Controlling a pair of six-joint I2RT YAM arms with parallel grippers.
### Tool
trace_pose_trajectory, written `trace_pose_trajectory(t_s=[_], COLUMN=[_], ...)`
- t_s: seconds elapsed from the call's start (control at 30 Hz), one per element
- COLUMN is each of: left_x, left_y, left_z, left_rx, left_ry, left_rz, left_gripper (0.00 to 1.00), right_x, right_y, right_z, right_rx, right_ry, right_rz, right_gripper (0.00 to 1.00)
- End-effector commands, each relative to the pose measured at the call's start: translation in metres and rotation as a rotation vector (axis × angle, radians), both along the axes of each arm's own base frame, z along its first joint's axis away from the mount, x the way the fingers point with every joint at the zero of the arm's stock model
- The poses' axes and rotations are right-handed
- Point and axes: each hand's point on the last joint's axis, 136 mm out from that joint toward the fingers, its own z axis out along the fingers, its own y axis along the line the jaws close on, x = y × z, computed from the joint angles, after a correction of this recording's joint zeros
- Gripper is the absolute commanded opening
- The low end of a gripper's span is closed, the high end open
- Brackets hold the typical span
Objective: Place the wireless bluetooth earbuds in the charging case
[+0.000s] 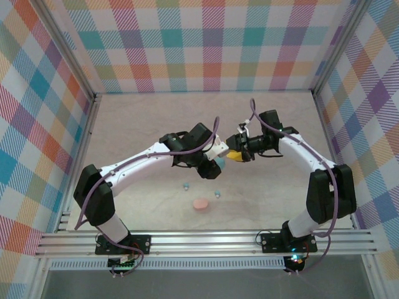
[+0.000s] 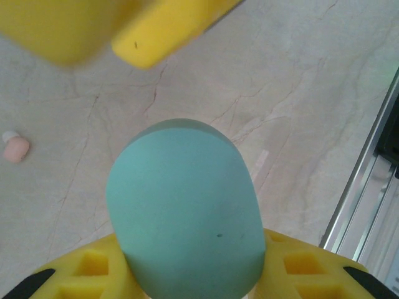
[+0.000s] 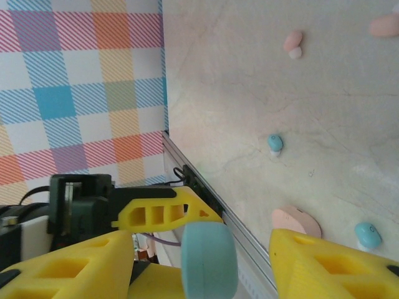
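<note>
My left gripper pinches the blue case by one end. Its long axis runs out along my fingers, rounded end pointing right. I cannot tell what it contains. My right gripper is spread and nearing that end without touching. Nearer, a pink case lies lengthwise left to right between two blue buds on the table. A pink bud lies apart.
</note>
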Motion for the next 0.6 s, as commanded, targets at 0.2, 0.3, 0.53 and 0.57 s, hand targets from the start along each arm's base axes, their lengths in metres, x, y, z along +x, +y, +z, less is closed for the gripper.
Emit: trace_pose_trajectory(t_s=[0.2,0.3,0.53,0.57], left_x=[-0.003,-0.002,0.006,0.006], left_y=[-0.004,-0.006,-0.006,-0.006], left_z=[0.029,0.032,0.031,0.031], left_rx=[-0.071,-0.082,-0.07,-0.069], left_ry=[-0.059,-0.066,-0.093,-0.096], left_rz=[-0.039,-0.039,-0.019,-0.018], left_gripper=[0.21,0.22,0.24,0.25], right_x=[-0.025,-0.025,-0.028,-0.029], right_y=[0.01,0.009,0.015,0.017], right_z=[-0.006,-0.008,0.002,0.004], right_rx=[0.028,0.015,0.097,0.112], right_ry=[0.052,0.044,0.071,0.075], right_rz=[0.073,0.07,0.095,0.101], right_gripper=[0.52,0.44,0.21,0.24])
